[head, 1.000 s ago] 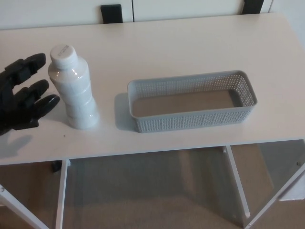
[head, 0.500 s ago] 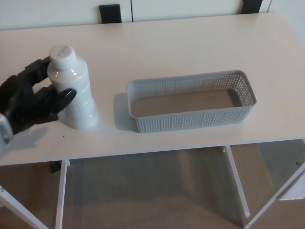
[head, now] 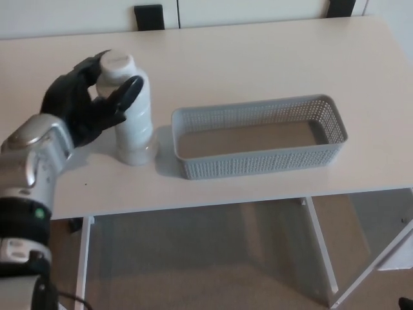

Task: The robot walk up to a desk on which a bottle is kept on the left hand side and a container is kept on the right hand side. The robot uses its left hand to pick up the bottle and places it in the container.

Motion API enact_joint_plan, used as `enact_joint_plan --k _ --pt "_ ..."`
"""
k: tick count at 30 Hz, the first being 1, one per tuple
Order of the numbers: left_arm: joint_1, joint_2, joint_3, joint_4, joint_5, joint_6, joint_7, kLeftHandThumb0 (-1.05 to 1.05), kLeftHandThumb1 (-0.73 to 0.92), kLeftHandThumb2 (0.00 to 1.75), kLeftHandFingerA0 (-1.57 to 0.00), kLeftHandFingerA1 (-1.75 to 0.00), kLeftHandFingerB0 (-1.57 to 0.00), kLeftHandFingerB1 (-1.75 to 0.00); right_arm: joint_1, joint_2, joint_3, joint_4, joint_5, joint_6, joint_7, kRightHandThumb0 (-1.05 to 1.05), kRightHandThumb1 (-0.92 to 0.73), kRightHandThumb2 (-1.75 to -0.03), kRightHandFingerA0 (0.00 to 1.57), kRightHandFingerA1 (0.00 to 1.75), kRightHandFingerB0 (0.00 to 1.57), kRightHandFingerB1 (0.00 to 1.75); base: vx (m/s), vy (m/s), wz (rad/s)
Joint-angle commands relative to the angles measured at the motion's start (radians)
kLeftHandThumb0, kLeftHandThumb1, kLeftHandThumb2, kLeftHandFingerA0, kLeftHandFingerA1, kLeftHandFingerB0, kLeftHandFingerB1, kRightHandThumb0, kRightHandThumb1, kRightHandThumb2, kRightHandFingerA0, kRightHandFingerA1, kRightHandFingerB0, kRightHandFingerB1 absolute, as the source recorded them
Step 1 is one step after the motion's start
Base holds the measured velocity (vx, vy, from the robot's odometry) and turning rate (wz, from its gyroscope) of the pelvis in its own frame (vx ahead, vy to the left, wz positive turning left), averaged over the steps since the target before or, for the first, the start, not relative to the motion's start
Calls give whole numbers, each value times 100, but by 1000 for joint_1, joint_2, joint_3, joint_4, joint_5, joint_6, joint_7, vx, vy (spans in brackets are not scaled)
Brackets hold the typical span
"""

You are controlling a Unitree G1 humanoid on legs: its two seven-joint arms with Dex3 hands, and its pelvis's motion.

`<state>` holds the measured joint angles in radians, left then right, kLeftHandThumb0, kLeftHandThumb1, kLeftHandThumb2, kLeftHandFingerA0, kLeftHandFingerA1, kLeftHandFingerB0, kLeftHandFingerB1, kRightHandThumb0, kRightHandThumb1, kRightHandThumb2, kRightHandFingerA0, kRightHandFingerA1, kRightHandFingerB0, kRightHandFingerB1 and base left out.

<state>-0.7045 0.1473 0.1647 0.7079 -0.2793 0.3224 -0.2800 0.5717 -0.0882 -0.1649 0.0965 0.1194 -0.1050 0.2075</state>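
Note:
A white bottle with a white cap stands on the white desk, left of centre and close to the basket's left end. My left hand wraps the bottle's upper part from the left, one finger across the front and others behind the cap. A grey perforated rectangular container lies right of the bottle and holds nothing. The bottle's base looks in contact with the desk, slightly tilted. The black tip of my right hand shows at the bottom right corner.
My silver left forearm comes in from the lower left. Two dark chair backs show beyond the desk's far edge. White desk legs and beige floor lie below the near edge.
My left hand closed around the bottle and carried it to the right, toward the container. The forearm has come further into the picture.

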Motion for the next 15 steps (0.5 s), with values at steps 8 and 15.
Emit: enact_joint_plan --k 8,15 --pt "-88 -36 -86 15 165 -6 278 -6 71 94 -97 -149 -77 -130 -77 -10 -33 -47 73 174 -1 -18 -47 -91 35 60 13 49 0 0 0" --pt "-71 -7 -96 -56 166 13 255 -8 73 87 -96 -155 -71 -131 -92 -13 -45 -40 65 185 -2 -19 -48 -91 36 60 14 49 0 0 0"
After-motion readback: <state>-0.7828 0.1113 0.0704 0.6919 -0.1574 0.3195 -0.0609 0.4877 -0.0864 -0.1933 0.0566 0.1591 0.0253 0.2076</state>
